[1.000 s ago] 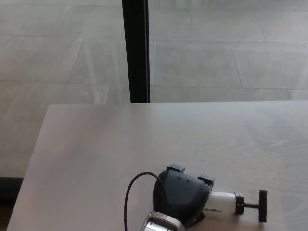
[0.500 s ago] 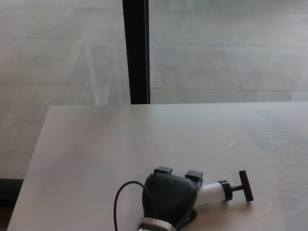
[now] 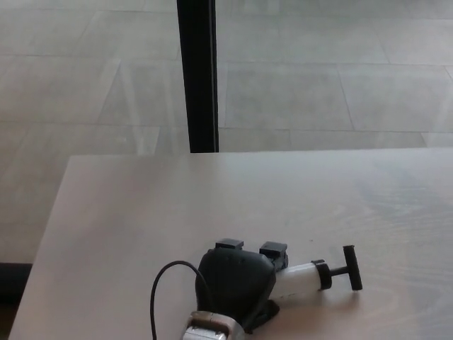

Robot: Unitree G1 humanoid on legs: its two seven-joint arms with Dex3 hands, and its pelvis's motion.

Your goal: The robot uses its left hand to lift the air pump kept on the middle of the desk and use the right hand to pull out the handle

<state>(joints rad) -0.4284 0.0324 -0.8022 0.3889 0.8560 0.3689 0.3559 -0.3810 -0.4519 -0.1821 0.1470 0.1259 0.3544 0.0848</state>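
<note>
The left hand (image 3: 236, 280) was closed around the air pump (image 3: 297, 278), its black fingers wrapped over the white barrel near the front edge of the desk (image 3: 141, 212). The barrel stuck out to the right of the hand, tilted slightly upward, and ended in a black T-shaped handle (image 3: 350, 268) drawn a short way out. A black cable (image 3: 157, 290) looped just left of the hand. The right hand did not show.
</note>
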